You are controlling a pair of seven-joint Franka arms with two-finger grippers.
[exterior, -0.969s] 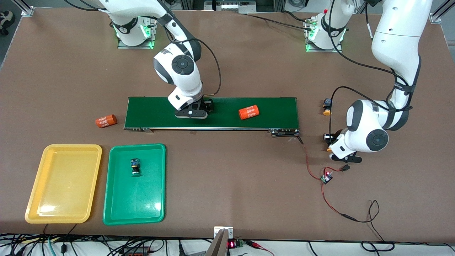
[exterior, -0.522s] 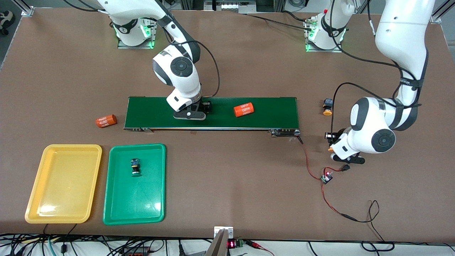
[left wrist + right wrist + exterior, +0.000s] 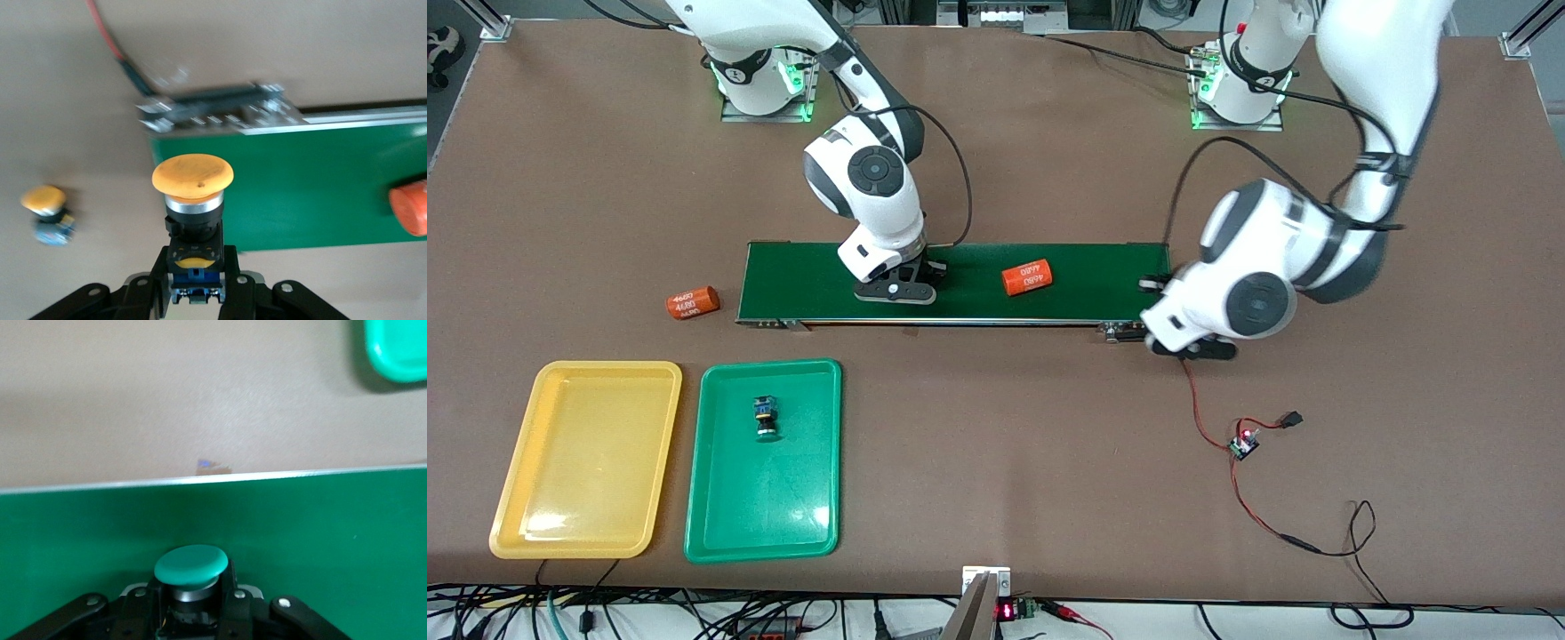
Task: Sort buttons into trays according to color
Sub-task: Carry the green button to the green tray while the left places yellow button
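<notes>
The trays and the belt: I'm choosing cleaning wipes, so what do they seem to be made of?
The yellow tray and green tray look like glossy moulded plastic: light glints off their floors and the corners are rounded. The conveyor belt looks like matte dark-green rubber or fabric, without glare, with a metal-looking edge rail.

Both arms have glossy white rounded link shells with dark grey joint bands and round grey caps on the joint ends. Black cables loop alongside each forearm. The bases carry green indicator lights. Each gripper, left gripper [image 3: 195, 293] and right gripper [image 3: 190, 613], is black, apparently with silver screw heads.
</notes>
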